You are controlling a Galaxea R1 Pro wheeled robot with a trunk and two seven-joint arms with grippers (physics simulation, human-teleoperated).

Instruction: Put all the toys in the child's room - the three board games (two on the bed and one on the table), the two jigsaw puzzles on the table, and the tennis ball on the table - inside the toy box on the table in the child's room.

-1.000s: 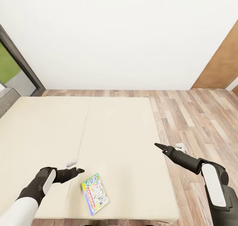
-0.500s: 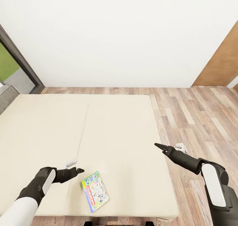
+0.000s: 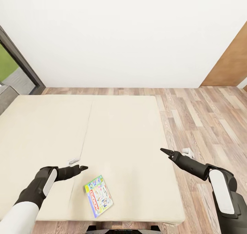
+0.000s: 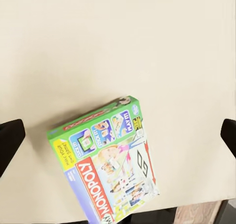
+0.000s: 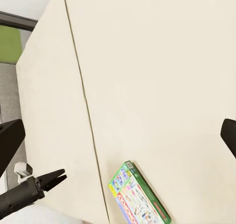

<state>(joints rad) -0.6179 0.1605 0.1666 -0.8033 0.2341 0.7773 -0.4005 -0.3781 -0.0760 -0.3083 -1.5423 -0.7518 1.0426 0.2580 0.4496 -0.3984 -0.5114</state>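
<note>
A green-pink Monopoly board game lies flat near the cream bed's front edge, just beside the released left pincer; the released right pincer hovers well apart.

Bright even light, soft faint shadows, sharp renders, no glare

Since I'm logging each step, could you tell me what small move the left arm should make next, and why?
Probably ease the left gripper down over the board game. Its fingers are open, and the box lies flat and untouched near the bed's front edge, just beside that gripper.
</note>
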